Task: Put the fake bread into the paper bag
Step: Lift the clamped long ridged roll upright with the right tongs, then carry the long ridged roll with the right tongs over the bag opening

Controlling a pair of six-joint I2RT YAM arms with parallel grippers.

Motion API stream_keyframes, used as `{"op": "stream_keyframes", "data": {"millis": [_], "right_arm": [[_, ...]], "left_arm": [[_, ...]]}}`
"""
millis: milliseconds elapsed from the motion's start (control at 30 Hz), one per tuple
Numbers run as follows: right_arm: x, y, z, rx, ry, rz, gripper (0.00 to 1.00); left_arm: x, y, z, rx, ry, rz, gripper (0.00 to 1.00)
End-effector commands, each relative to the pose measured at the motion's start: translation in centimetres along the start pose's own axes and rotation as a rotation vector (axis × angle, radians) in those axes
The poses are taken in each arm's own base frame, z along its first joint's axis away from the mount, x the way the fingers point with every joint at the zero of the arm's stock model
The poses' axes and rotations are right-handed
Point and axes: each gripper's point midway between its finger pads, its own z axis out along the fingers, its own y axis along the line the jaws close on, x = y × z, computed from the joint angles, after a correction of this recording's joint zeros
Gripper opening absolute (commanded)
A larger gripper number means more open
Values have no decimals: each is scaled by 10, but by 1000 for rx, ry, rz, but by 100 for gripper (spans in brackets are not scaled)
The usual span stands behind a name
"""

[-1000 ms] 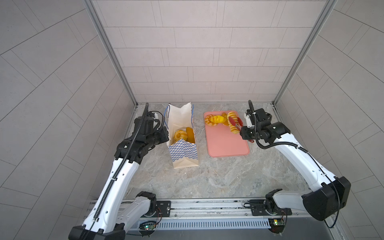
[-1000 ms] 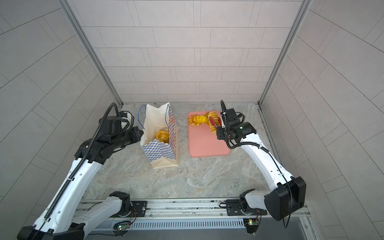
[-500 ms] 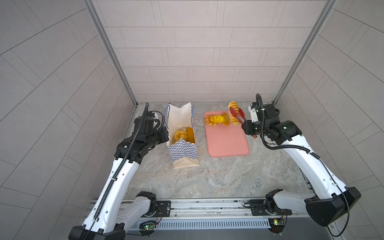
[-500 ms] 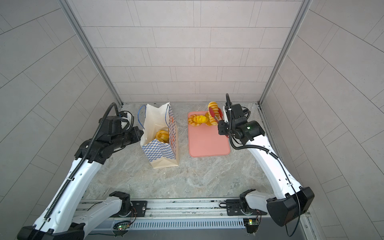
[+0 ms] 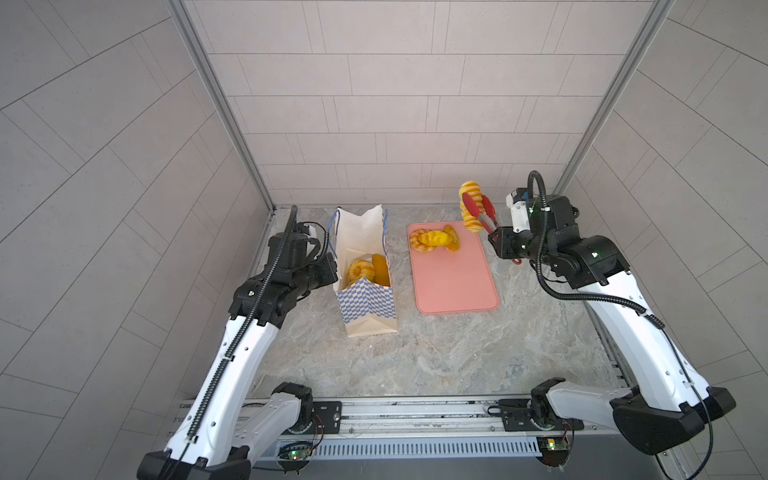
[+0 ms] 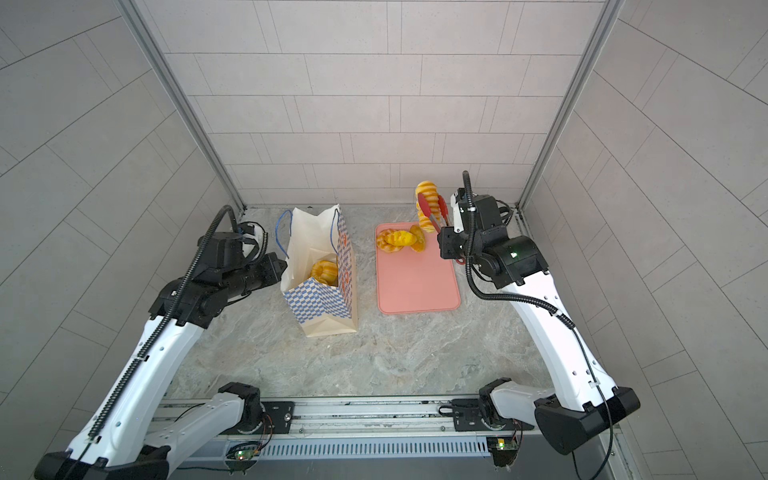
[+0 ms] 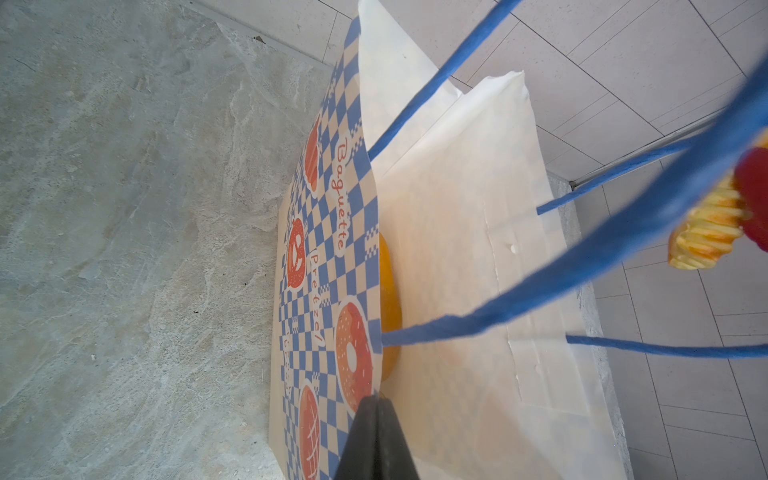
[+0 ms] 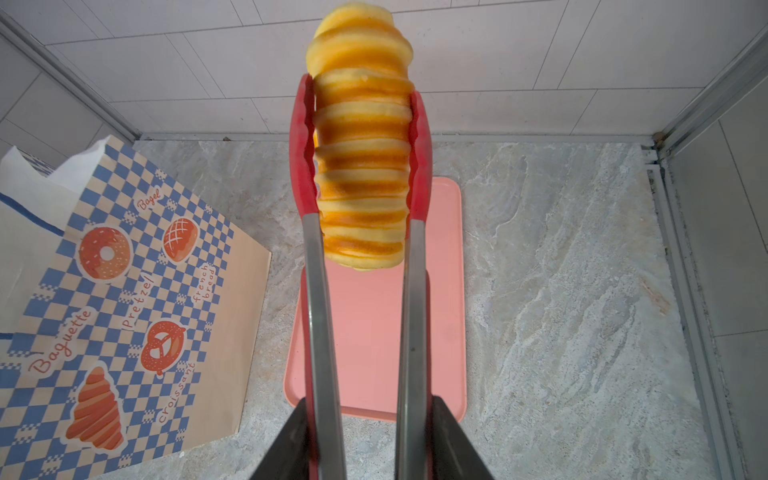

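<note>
Right now my right pincer [image 8: 370,415] is clamping the red-tipped tongs [image 8: 316,291], which are squeezing a striped roll [image 8: 361,166] aloft ahead of it, with the pink tray [image 8: 453,291] lying below on the grey marble tabletop [image 8: 561,291]. My left pincer [image 7: 376,415] is pinching the paper bag [image 7: 328,257] by its rim; pale tiled walls [image 5: 374,124] are enclosing us.

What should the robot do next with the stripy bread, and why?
Probably swing the right gripper toward the bag. Its tongs clamp the stripy roll in the air, clear of the tray, and the left gripper pinches the bag's rim, with its mouth open.
</note>
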Motion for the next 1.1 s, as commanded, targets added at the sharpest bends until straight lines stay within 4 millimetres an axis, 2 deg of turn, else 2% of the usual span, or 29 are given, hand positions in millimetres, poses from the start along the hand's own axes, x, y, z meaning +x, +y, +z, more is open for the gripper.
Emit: {"op": "stream_keyframes", "data": {"millis": [0, 300, 700, 1067], "right_arm": [[-21, 2, -25, -6, -91, -6, 42], [-39, 14, -45, -41, -158, -13, 42], [-58, 47, -72, -113, -236, -63, 42], [-64, 80, -86, -182, -270, -101, 43]], "left_arm": [[-2, 0, -1, -3, -8, 4, 7], [-2, -1, -2, -2, -9, 6, 7], [-2, 0, -3, -6, -10, 7, 7], [-1, 1, -3, -9, -8, 6, 7]]}}
